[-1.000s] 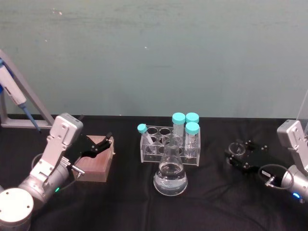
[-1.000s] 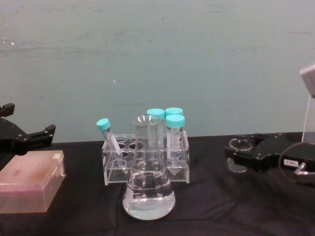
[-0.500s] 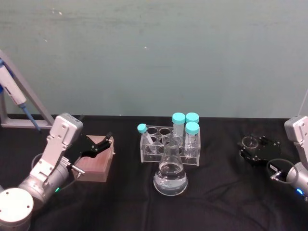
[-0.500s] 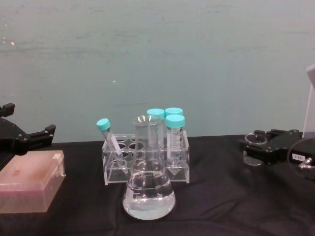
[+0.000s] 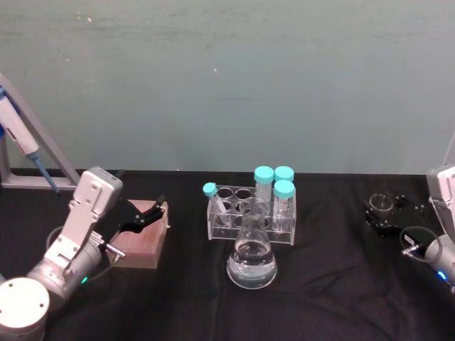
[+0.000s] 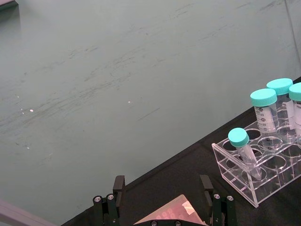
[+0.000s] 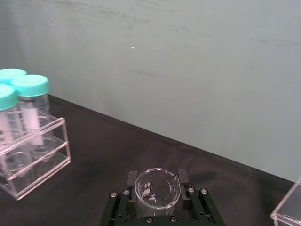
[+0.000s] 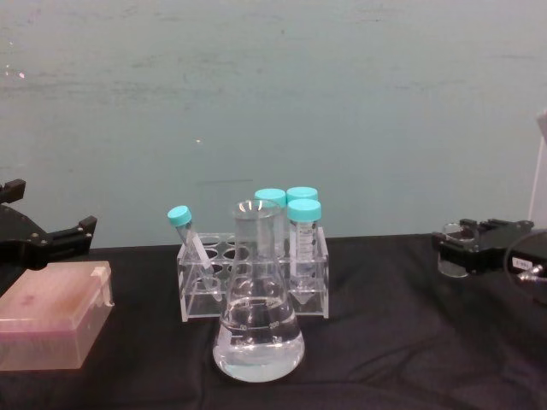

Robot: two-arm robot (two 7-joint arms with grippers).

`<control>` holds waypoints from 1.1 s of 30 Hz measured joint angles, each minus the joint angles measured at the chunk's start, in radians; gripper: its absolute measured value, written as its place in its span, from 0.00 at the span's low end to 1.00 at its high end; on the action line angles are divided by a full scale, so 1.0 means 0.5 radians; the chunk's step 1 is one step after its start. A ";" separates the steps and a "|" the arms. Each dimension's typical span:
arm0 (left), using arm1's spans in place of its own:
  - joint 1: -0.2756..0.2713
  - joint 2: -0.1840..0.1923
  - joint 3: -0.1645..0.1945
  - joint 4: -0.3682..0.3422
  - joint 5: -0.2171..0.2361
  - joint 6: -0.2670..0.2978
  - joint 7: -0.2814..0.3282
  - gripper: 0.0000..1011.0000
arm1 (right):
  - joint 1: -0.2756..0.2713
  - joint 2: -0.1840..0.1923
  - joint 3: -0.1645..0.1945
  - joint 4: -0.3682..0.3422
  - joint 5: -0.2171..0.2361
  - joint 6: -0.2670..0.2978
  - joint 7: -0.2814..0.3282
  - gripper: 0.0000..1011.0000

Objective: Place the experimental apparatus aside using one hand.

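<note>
At the right edge of the head frame: right pincer (image 5: 387, 215), narrowed onto a small glass beaker (image 5: 381, 204) and gripping it upright by both sides. Low over the black table (image 5: 334, 298) or resting on it, hard to tell which.

Well apart, in the lower middle: a cone-shaped flask (image 5: 252, 263) part-filled with clear liquid, just in front of a clear rack (image 5: 220, 213) of teal-capped tubes (image 5: 264, 173).

At lower left: left pincer (image 5: 146, 213), spread wide and empty, parked over a brownish box (image 5: 142, 245).

Judged to be mid-carry, with the beaker bound for the table's right margin. Best done by holding the glass level, lowering straight until the base meets the table, then easing the grip off without dragging. Worth leaving room beside it for the flask and rack, not yet shifted. Risk of a tip if released while tilted or short of the table.
</note>
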 joint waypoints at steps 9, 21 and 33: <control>0.000 0.000 0.000 0.000 0.000 0.000 0.000 0.99 | 0.037 -0.049 0.047 0.067 -0.085 -0.001 -0.139 0.50; 0.000 0.000 0.000 0.000 0.000 0.000 0.000 0.99 | 0.105 -0.092 0.094 0.175 -0.196 -0.021 -0.279 0.50; 0.000 0.000 0.000 0.000 0.000 0.000 0.000 0.99 | 0.163 -0.137 0.148 0.286 -0.254 -0.041 -0.338 0.50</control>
